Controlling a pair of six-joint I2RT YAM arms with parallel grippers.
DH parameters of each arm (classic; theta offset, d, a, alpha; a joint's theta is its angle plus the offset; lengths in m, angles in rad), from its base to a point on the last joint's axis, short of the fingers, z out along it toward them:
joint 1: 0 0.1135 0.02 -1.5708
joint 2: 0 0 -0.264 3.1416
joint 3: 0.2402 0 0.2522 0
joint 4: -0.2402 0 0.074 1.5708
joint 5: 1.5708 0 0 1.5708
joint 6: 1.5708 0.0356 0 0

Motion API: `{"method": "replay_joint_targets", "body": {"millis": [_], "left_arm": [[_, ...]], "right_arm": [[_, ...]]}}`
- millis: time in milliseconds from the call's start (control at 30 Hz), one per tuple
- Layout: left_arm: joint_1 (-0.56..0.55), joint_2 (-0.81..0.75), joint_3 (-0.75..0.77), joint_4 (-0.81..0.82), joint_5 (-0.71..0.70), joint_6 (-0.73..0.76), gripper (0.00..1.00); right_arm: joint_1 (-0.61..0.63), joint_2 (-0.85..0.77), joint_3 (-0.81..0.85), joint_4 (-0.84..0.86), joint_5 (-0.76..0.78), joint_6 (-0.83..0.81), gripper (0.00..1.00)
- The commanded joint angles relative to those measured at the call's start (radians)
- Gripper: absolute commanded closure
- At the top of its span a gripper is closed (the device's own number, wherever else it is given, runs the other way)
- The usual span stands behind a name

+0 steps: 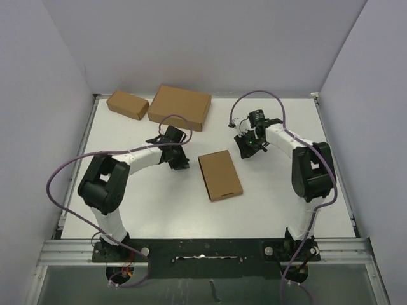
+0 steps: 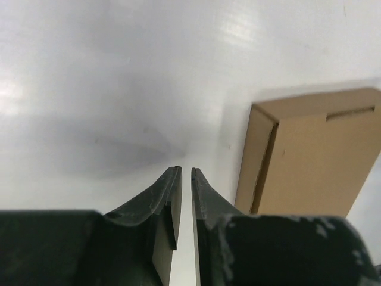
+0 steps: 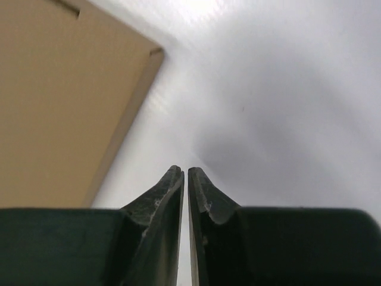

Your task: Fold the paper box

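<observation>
Left of centre in the top view, the left tool hangs over bare desk just beside the paper box. Its own camera shows its fingers all but pressed together, only a thin slit between them, pinching nothing. The paper box lies at the middle of the frame, flat on the desk and free of both arms. It looks already folded shut, lid down, with a thin slot near its lower edge. Up and to the right of it, the right tool also sits off the box, its fingers likewise nearly together and empty. By my reading the step in hand is to take hold of the paper box. If it needs a last press, the flat of a narrowed tool should come straight down by the slot end while the other steadies the far edge. Thin card on a smooth desk would probably slide or buckle under a sideways push. As for containers, the small box at the upper left and the larger box just beside it are both closed, as is the paper box. What any of them holds, if anything, cannot be seen.
</observation>
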Motion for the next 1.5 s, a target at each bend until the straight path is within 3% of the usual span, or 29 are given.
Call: {"method": "replay_joint_targets", "body": {"millis": [0,267,467,867,1167,1333,1467], "left_arm": [[-0.031,-0.243,-0.107,-0.005,-0.027,0.006,0.88],[-0.252,-0.417,-0.334,0.007,-0.129,-0.271,0.93],[-0.366,-0.333,-0.325,0.024,-0.178,-0.401,0.96],[-0.417,-0.170,-0.186,0.013,-0.181,-0.437,0.98],[-0.460,-0.037,0.013,0.014,-0.161,-0.417,0.99],[-0.458,-0.110,-0.068,0.008,-0.198,-0.400,0.96],[-0.440,-0.277,-0.189,0.002,-0.280,-0.338,0.85]], "right_arm": [[-0.003,-0.185,-0.135,0.008,-0.053,-0.036,0.89],[-0.020,-0.351,-0.335,-0.041,-0.079,-0.047,0.91],[0.004,-0.380,-0.399,-0.034,-0.096,-0.012,0.94],[0.143,-0.357,-0.442,0.027,0.002,0.074,0.96],[0.178,-0.353,-0.427,0.036,-0.116,0.120,0.96],[0.074,-0.401,-0.420,0.040,-0.084,0.090,0.95],[0.002,-0.481,-0.390,0.032,-0.072,0.020,0.93]]}}
